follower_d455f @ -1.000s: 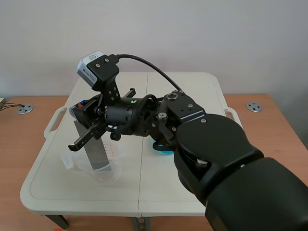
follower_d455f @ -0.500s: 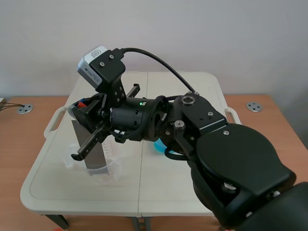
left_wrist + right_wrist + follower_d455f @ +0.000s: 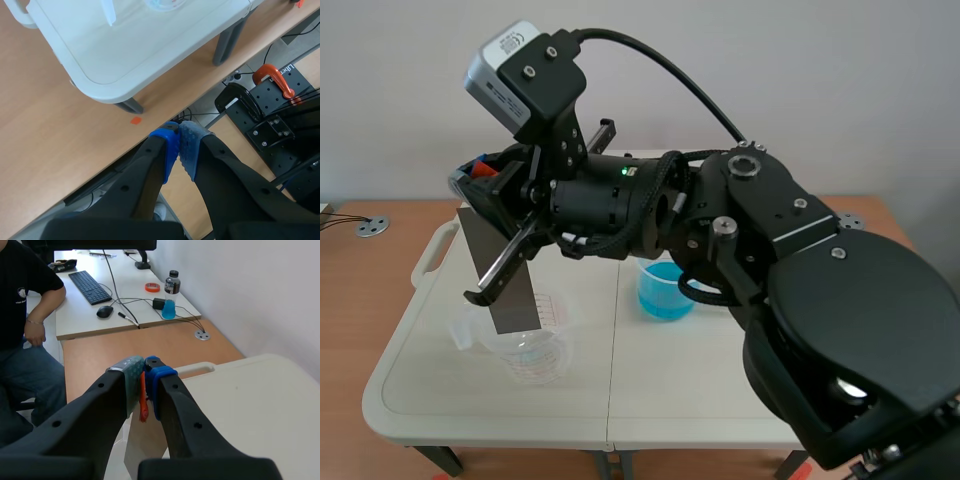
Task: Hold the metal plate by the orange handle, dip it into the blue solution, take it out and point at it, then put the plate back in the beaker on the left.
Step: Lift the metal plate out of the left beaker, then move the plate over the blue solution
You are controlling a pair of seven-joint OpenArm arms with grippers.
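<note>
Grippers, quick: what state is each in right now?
Left gripper: closed, holding nothing.
Right gripper: closed on the orange handle of the metal plate.

R hand (image 3: 486, 188) grips plate (image 3: 507, 282) at beaker (image 3: 538, 352) mouth.

one metal plate (image 3: 515, 300), one clear beaker (image 3: 535, 356), one beaker of blue solution (image 3: 665, 291), one white table (image 3: 660, 400)

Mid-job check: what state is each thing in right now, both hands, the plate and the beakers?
right hand: shut on the orange handle.
metal plate: hanging tilted from that hand, lower edge about at the mouth of the clear beaker.
clear beaker: upright, no liquid visible.
blue solution beaker: upright, holding blue liquid, nothing in it.
left hand: shut on nothing.
</note>
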